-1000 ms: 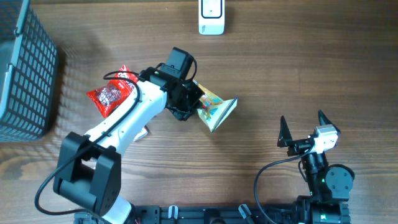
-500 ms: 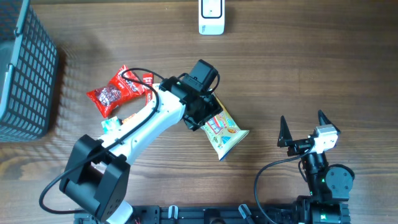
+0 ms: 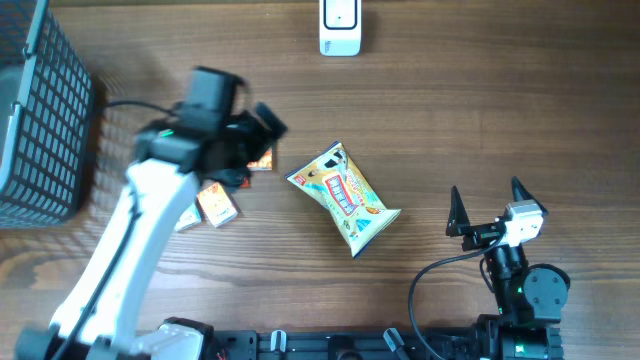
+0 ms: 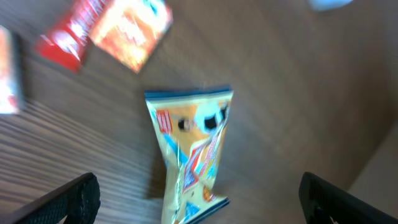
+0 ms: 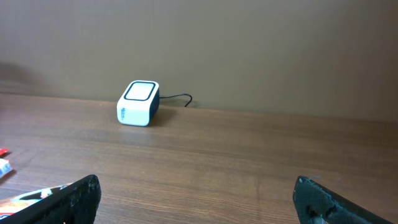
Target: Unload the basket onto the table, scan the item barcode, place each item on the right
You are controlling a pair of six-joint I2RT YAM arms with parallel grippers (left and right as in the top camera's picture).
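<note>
The snack bag (image 3: 345, 198) lay flat mid-table, its long axis slanting toward the right gripper (image 3: 487, 200), which stood wide and empty, while the left gripper (image 3: 262, 143), also wide and empty, hung nearer, beside the bag's other end, the scanner (image 3: 340, 27) well beyond.

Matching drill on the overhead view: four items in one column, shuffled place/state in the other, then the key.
Items
1. yellow snack bag
2. white barcode scanner
3. grey mesh basket
4. right gripper

Place / state
A. at the left edge of the view
B. lower right, open and empty
C. top centre
D. mid-view, lying flat, nothing gripping it

Pairs: 1-D, 2-C, 3-A, 4-B
</note>
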